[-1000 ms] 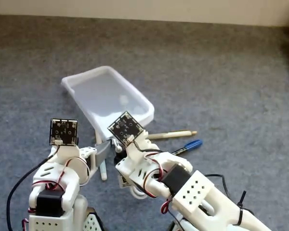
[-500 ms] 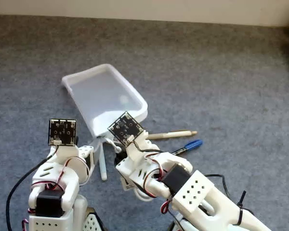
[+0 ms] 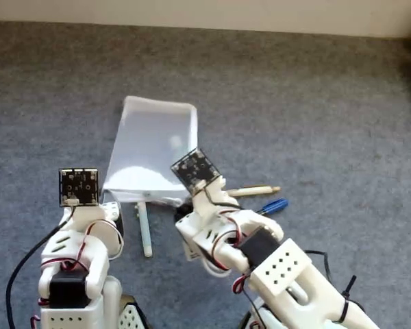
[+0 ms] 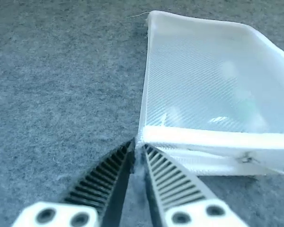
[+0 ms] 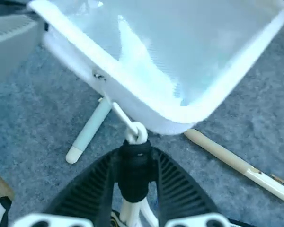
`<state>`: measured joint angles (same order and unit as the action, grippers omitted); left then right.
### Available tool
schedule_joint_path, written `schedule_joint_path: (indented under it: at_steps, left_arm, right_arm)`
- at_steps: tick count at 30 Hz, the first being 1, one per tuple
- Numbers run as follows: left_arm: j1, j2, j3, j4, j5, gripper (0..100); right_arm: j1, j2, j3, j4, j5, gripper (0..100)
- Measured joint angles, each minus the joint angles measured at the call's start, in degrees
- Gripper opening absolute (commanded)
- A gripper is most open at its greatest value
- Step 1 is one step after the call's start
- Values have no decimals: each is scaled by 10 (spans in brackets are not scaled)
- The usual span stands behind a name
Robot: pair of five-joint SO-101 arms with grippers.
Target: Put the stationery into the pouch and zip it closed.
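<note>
the pouch (image 3: 154, 140) is in front of both arms, with its zip edge turned toward them and held up off the grey carpet. we cannot tell if anything is inside it. the left gripper (image 4: 136, 152) has its fingers squeezed together on one corner of that edge. the right gripper (image 5: 135, 160) is clamped on the black zip pull (image 5: 134, 172), which hangs from the zip by a little white ring. three pens lie outside the pouch. a white pen (image 3: 144, 232) is just beside the zip edge, and a beige pen (image 3: 253, 190) and a blue pen (image 3: 275, 204) are near the right arm.

we think the job is far from done, since the pens are not in yet. if the right gripper drags the pull along now, the pouch could end up shut with the pens left out. the left grip is only on a tiny bit of corner. it could slip off, and then the whole pouch would slide instead of the zip.
</note>
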<state>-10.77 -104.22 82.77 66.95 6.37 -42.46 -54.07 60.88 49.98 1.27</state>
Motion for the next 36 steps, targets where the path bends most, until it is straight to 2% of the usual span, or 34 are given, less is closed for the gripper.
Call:
schedule_joint_path:
  at_steps: [19,24,36]
  left_arm:
    - [-8,0,7,-7,0,6]
    - [-19,0,7,-14,0,6]
    - [-19,0,7,-18,0,8]
  right_arm:
    - [138,0,1,4,6,5]
    - [142,0,1,4,39,5]
    - [170,-4,1,4,42,5]
